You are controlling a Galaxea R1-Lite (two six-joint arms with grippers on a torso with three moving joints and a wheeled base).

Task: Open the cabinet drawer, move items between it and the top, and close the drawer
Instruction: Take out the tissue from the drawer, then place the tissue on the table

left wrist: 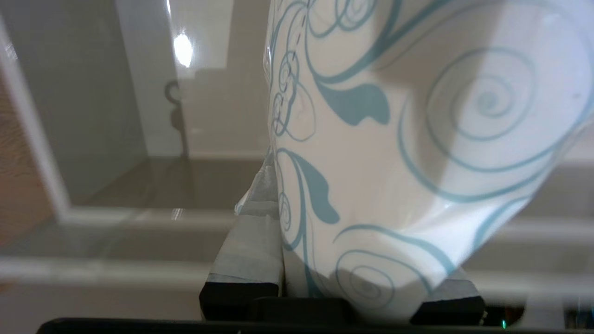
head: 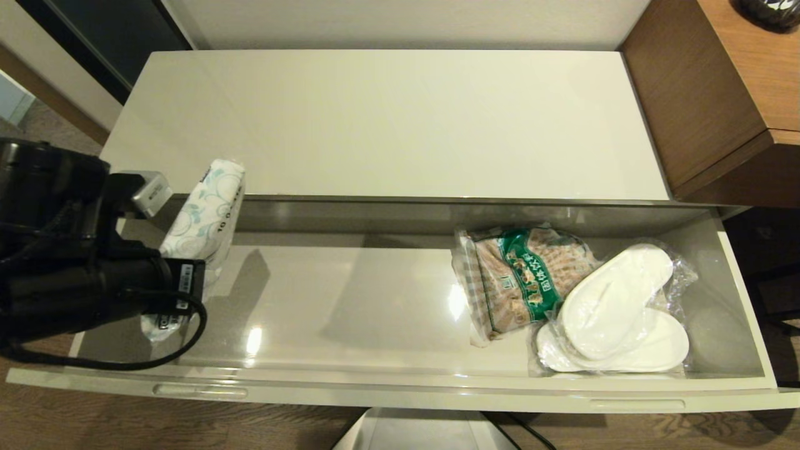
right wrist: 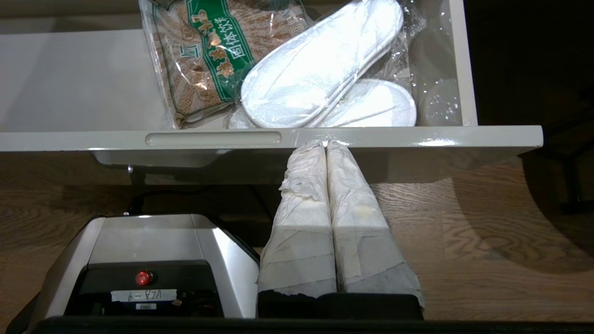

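**Left pincer holds the soft pack above the open drawer**

The left arm comes in from the robot's left side, low over the near left end of the cabinet drawer point(head: 400, 394). It is dark and bulky, with a black cable looping under it. Its left pincer point(head: 190, 250) points mostly straight down, into the drawer. The two taped fingers point(left wrist: 255, 241) squeeze the near end of the pack point(head: 206, 209), so the pincer is gripping the pack.

The pack is white with blue-green swirls. Its long side runs away from the robot and a bit upward. Its far end reaches the front edge of the top point(head: 387, 119). The pack hangs in the air over the left part of the drawer and does not lie on the drawer floor.

The drawer is pulled wide open. Well off to the pincer's right, at the other end of the drawer, lies a snack bag point(head: 519, 275) with a green label. The white slippers point(head: 615, 306) in clear plastic lie just beside it, partly on top of it.

The right pincer point(right wrist: 327, 148) is parked in front of the drawer's front rim, well clear of the floor. Its two wrapped fingers are pressed together with nothing between them.

Beyond the drawer, the top is a wide cream slab. A brown wooden desk point(head: 719, 94) stands at its far right.
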